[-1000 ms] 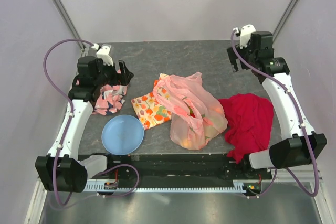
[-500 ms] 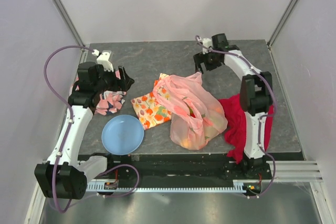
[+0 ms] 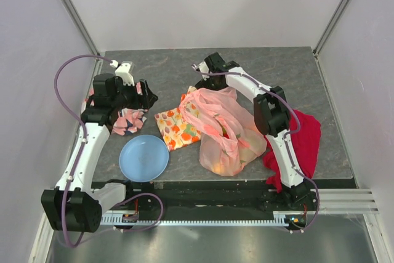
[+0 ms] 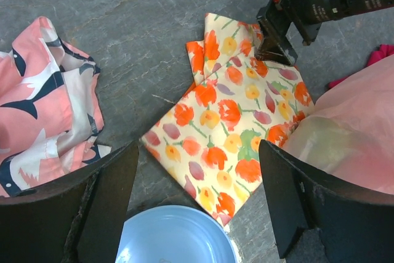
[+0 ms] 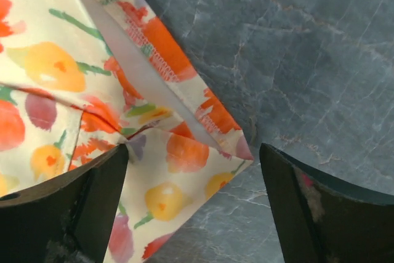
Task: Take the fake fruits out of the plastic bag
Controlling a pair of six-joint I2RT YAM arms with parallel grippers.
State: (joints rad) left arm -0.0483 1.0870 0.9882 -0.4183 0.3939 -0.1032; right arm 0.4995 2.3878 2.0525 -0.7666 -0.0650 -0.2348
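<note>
A translucent pink plastic bag (image 3: pixel 229 129) lies crumpled at the centre of the grey stone-patterned table (image 3: pixel 295 69) in the top view, its handle loops towards the upper left. The fake fruits (image 3: pixel 217 164) show only as blurred yellow and orange shapes through its film, all inside it. The right gripper (image 5: pixel 194 149) hangs just above the table in the upper middle of the frame, at the far edge of the bag. Its fingers are spread wide, holding nothing, over a folded corner of the fruit-print cloth (image 3: pixel 174 129). That cloth lies flat just left of the bag, partly tucked under it. The left gripper (image 4: pixel 197 152), at the left of the frame, is likewise spread and empty. It looks down on the same cloth and on the rim of the blue plate (image 3: pixel 143 158) below it. A pink-and-black patterned cloth (image 3: pixel 126 119) lies bunched beneath the left arm, above the plate. A red cloth (image 3: pixel 306 140) sits heaped at the right, touching the bag's right edge, with the right arm crossing over it.
</note>
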